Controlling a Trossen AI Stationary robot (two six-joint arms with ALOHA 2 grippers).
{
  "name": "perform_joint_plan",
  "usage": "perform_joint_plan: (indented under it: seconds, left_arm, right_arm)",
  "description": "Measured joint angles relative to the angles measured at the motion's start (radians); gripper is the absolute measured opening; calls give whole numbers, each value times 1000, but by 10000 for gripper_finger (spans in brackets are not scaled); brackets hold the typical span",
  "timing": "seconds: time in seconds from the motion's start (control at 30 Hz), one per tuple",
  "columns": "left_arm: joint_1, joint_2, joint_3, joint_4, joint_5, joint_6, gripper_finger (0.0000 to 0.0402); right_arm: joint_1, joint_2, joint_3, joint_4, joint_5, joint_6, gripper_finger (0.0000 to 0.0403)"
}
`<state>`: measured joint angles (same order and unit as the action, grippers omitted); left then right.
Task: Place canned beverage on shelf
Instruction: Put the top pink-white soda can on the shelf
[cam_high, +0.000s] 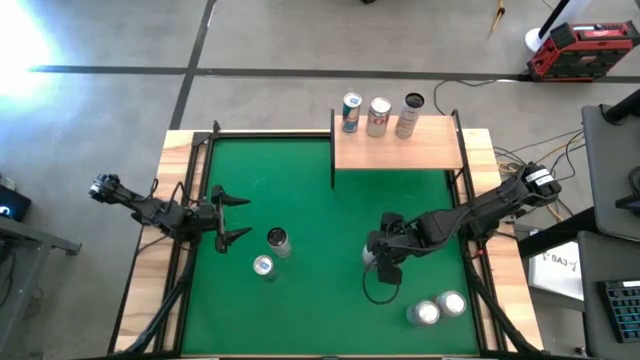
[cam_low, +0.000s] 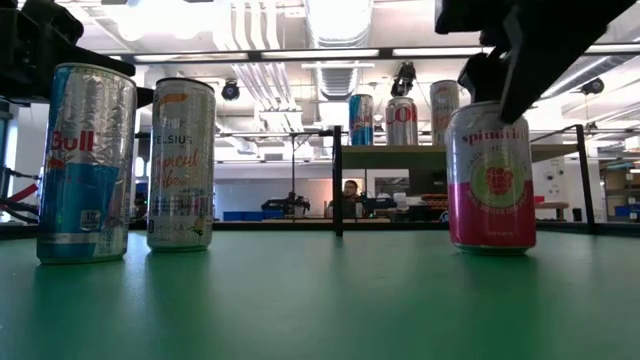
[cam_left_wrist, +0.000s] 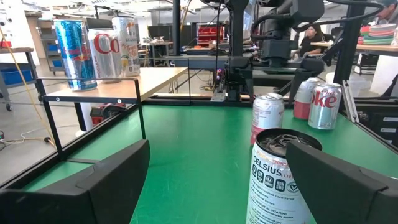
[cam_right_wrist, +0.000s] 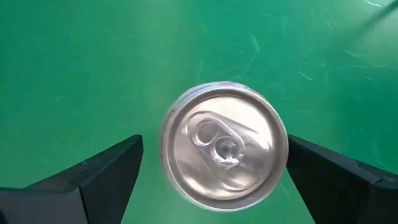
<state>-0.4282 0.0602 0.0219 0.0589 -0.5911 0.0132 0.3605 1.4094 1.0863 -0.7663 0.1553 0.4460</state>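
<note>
Pink-and-white aluminium can (cam_right_wrist: 224, 148) sits upright between spread right gripper (cam_right_wrist: 214, 180) fingers; better to lower straight, then close evenly around its middle.

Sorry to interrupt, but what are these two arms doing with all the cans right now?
The right gripper hangs open straight above a pink Spindrift can standing on the green table, its fingers either side of the top but not closed on it. Three cans already stand on the shelf. The left gripper waits open near the Celsius can.
</note>
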Motion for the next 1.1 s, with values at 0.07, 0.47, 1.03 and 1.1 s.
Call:
perform_joint_plan:
  seconds: [0.07, 0.47, 1.03, 1.1]
  left_arm:
    - [0, 0, 0, 0, 0, 0, 361]
    - [0, 0, 0, 0, 0, 0, 361]
    - [0, 0, 0, 0, 0, 0, 361]
    - [0, 0, 0, 0, 0, 0, 361]
  right_arm:
    - [9, 0, 0, 5, -12, -29, 370]
    - [13, 0, 6, -7, 36, 123, 370]
    - [15, 0, 6, -37, -60, 527, 370]
    - [15, 0, 6, -37, -61, 610, 370]
